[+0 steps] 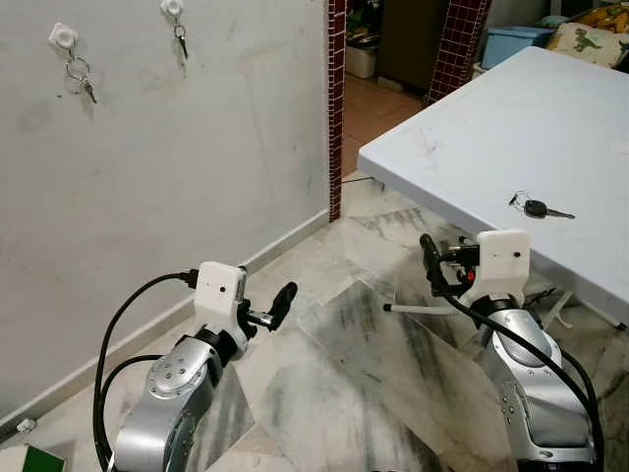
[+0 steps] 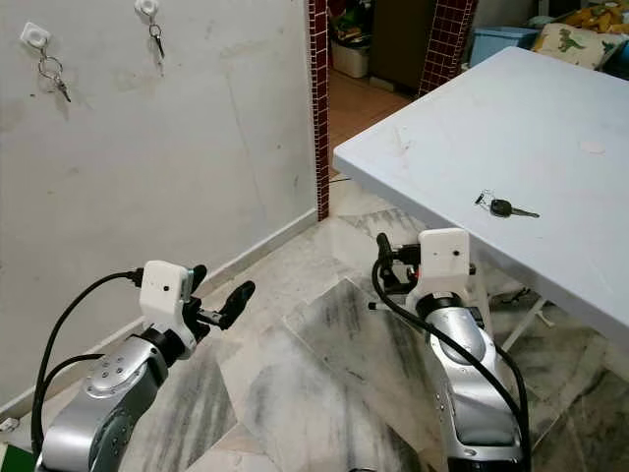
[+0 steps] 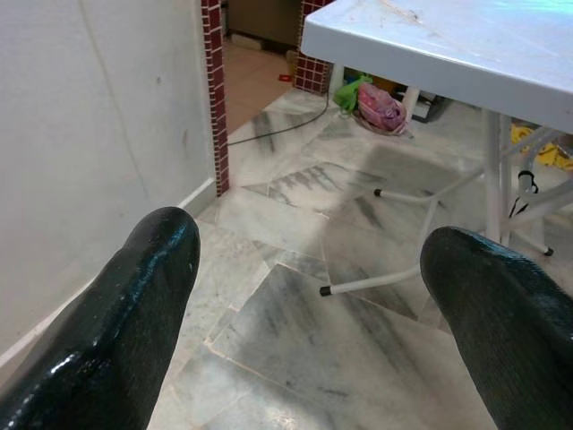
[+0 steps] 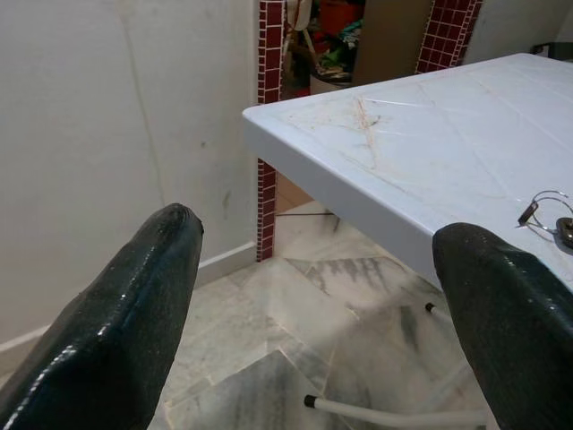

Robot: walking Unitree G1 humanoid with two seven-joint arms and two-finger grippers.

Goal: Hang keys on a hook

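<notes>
A black-headed key on a ring (image 1: 536, 207) lies on the white table (image 1: 511, 128), near its front edge. On the wall at the far left are two white hooks: one hook (image 1: 63, 37) carries a bunch of keys (image 1: 79, 75), the other hook (image 1: 172, 8) carries a single key (image 1: 181, 39). My right gripper (image 1: 437, 261) hangs open a little above table height, short of the key on the table, whose ring (image 4: 542, 210) shows in the right wrist view. My left gripper (image 1: 265, 300) is open and empty, near table height over the marble floor and far beneath the hooks.
A red-tiled pillar (image 1: 336, 98) borders a doorway beside the wall. White folding table legs (image 3: 421, 260) stand on the floor, with a pink bag (image 3: 380, 106) under the table. A blue bin (image 1: 511, 41) and a dinosaur-print cushion (image 1: 590, 41) sit beyond the table.
</notes>
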